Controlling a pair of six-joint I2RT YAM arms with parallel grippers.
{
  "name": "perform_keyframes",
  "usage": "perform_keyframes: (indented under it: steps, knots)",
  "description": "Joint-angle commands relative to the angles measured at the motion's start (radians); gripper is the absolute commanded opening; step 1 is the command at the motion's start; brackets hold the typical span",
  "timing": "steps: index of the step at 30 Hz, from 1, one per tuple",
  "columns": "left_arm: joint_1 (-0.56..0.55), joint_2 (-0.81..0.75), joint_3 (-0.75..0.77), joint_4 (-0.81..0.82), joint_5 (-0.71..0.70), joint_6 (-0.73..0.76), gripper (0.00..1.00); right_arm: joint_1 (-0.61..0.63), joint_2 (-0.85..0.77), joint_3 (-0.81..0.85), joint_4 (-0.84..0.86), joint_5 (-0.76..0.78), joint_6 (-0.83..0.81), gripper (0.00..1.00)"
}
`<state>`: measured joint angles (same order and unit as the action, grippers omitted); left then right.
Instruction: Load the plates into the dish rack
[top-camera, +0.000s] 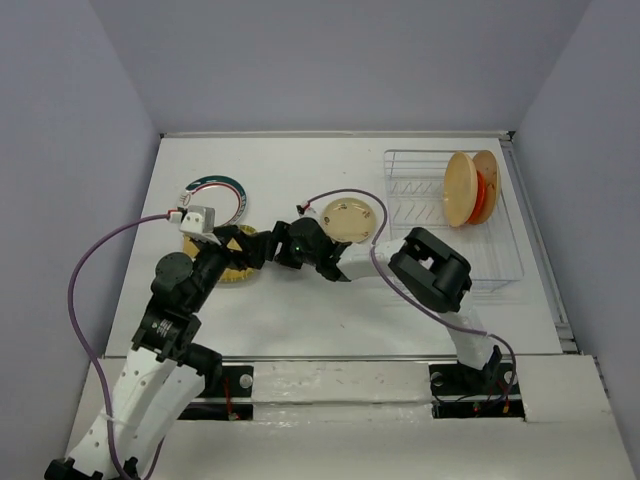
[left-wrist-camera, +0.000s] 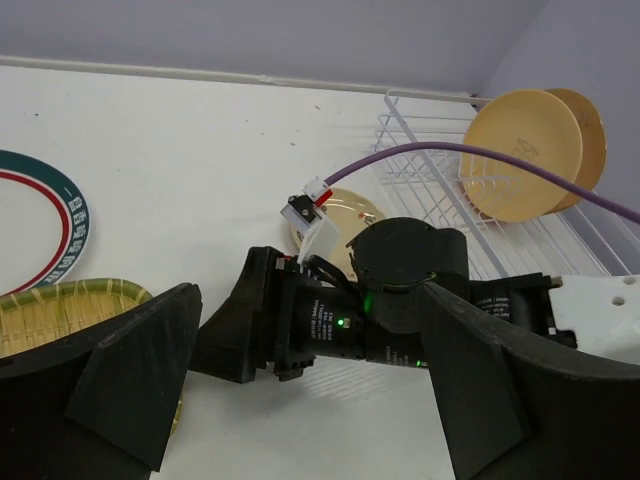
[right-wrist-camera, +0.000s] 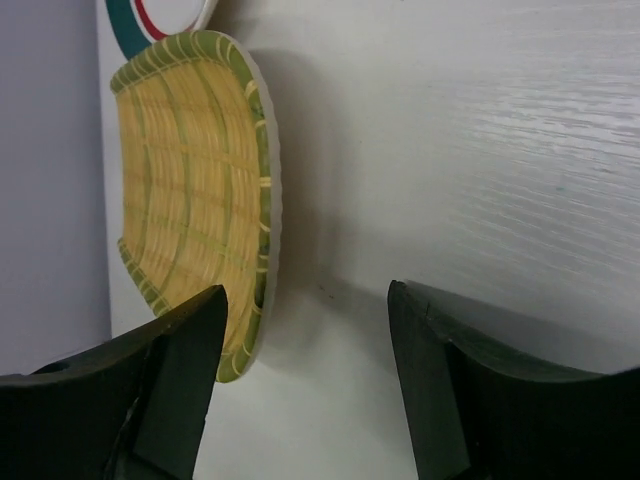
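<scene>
The white wire dish rack stands at the back right. In it stand on edge a peach plate, an orange-red plate and a tan plate behind them. A small speckled beige plate lies left of the rack. The white plate with green-red rim lies at the back left. The yellow patterned plate lies flat, and its rim sits between the fingers of my open right gripper. My left gripper is open and empty, facing the right wrist. No bird-design plate shows.
Purple cables loop from both wrists over the table. The left gripper is high above the table, the right one low at the yellow plate. The right arm's elbow hangs by the rack's near left corner. Walls close in the table at left, back and right.
</scene>
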<state>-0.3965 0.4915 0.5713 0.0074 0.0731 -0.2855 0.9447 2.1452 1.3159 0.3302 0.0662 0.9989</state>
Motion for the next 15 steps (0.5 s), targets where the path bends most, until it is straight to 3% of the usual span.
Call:
perform_keyframes:
  steps: [1,10,15]
  knots:
    - [-0.002,-0.027,0.035,0.057,0.039,-0.009,0.99,0.002,0.076,0.020,0.219,-0.051,0.119,0.68]
    - [-0.034,-0.064,0.035,0.051,0.033,-0.004,0.99,0.012,0.194,0.135,0.199,-0.054,0.184,0.57]
    - [-0.039,-0.082,0.036,0.052,0.033,-0.006,0.99,0.012,0.194,0.126,0.202,-0.045,0.184,0.24]
